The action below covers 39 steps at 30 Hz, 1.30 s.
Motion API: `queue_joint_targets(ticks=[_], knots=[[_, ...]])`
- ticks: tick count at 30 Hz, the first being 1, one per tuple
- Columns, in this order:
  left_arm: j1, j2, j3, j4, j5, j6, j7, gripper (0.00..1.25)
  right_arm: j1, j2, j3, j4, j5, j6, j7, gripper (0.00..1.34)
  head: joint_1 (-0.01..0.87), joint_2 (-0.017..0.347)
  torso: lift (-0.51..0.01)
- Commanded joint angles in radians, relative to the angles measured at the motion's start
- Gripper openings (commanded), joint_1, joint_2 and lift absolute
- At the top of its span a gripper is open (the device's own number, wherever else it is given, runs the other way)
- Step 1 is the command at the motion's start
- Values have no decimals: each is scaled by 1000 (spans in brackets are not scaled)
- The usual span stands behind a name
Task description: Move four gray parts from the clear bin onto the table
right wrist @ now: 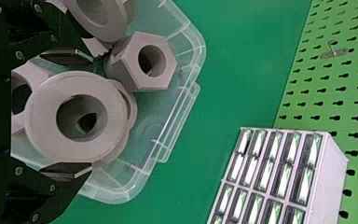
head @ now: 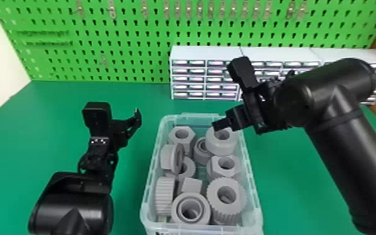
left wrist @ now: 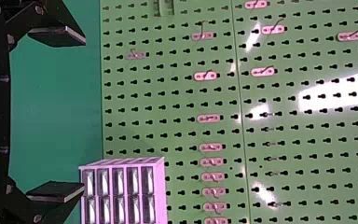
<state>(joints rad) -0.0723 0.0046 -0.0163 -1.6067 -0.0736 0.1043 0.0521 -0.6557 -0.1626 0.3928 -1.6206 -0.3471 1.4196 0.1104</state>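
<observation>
Head view: green counter (head: 56,109) spreads beneath everything. Green pegboard (head: 118,40) stands upright along its far edge. White drawers (head: 204,78) in front of pegboard, beyond the bin and toward the right.

Right arm (head: 346,147) comes in from the right side, bent over counter and bin's far right corner. Left arm (head: 71,212) comes in from the bottom edge, left of bin.

Clear bin (head: 256,200) on counter, between the arms, well filled with gray parts. Right claw (head: 219,125) over bin's far right. Left claw (head: 137,117) beyond the near end of its arm, left of bin, apart from it.

Left wrist view: claw spread wide, gap between fingers unfilled, holding nothing. Right wrist view: fingers also well apart, a round part (head: 221,143) between them in line of sight, still-loose look; cannot tell whether either finger touches it.

Gray parts, all inside bin: ribbed part (head: 242,200) near right; wide ring (head: 175,212) near left of it; second ribbed part (head: 165,193) on its side by the left wall; hex part (head: 214,167) mid right; hex nut (head: 172,135) far left.

Small metal hooks (head: 112,9) hang on pegboard.
</observation>
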Motion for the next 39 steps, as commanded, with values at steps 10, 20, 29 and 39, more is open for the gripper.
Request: queue_joint_targets(ticks=[10, 20, 29, 39], knots=[[-1, 0, -5, 2, 0, 0, 0, 1068, -27, 6, 47, 105, -30, -80, 0, 884, 693, 72, -52], [-7, 0, -5, 4, 2, 0, 0, 1068, -58, 12, 97, 189, -63, -145, 0, 885, 693, 72, -52], [-10, 0, -7, 5, 2, 0, 0, 1068, -61, 14, 123, 237, -72, -171, 0, 884, 693, 72, -52], [-10, 0, -8, 8, 5, 0, 0, 1068, -62, 14, 133, 265, -76, -183, 0, 884, 693, 72, -52]])
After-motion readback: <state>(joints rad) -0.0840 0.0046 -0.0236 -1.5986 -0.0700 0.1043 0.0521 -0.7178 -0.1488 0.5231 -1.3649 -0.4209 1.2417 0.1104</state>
